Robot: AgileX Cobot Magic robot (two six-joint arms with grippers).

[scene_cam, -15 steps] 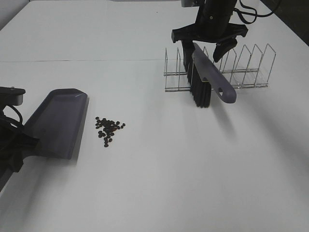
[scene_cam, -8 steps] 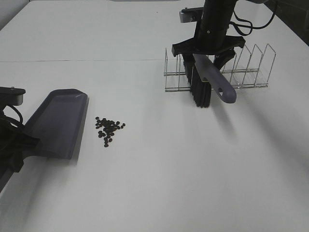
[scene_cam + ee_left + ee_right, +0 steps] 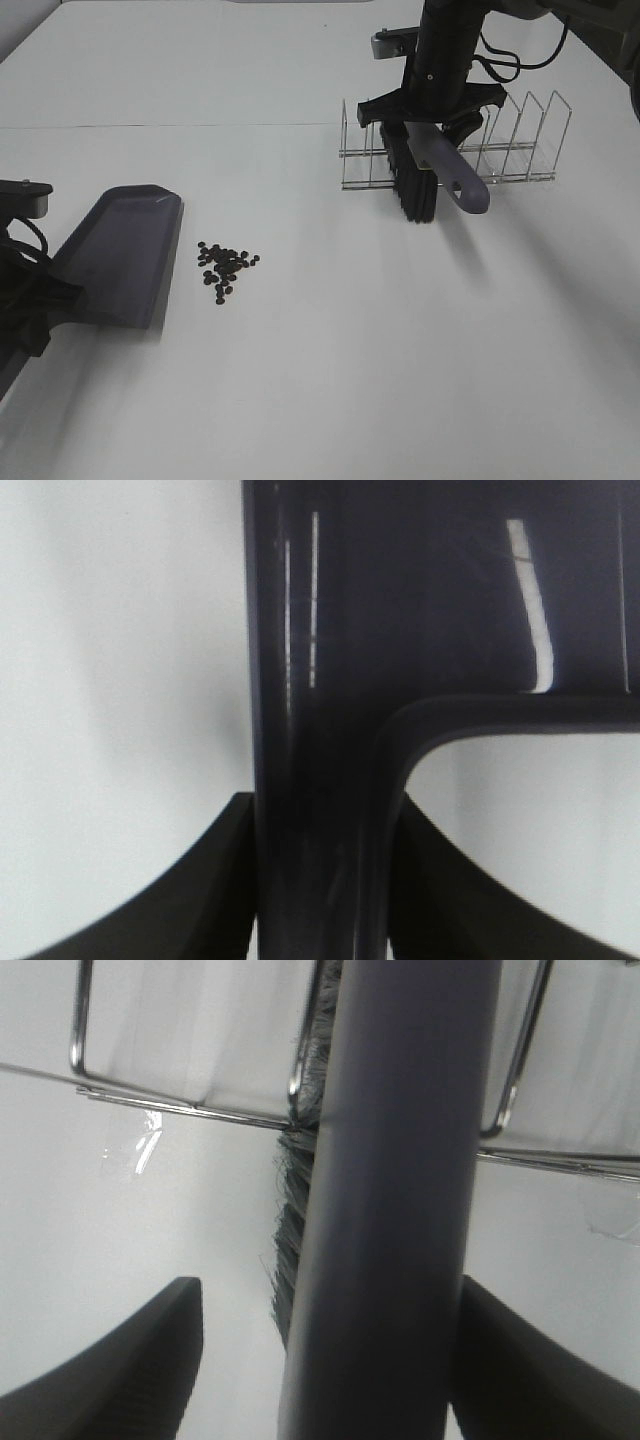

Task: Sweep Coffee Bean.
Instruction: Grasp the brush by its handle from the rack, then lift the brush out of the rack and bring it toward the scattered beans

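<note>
Left jaws are clamped tight on the dustpan [image 3: 120, 255] handle, pan down on the tabletop [image 3: 350, 360]. The coffee beans [image 3: 226, 266] sit in a loose little pile just past the pan's lip, out ahead of those jaws and well away from the right jaws. Those are apart, straddling the brush [image 3: 447, 172] handle, a gap showing on one side, brush leaning in the wire rack [image 3: 520, 150].

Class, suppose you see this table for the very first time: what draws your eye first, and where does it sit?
A small dark cluster of coffee beans stands out on the white table, left of centre, just beside the mouth of the purple-grey dustpan, whose handle the left hand grips. At the far right, the right hand straddles the handle of a brush that leans in a wire rack, fingers open around it.
</note>
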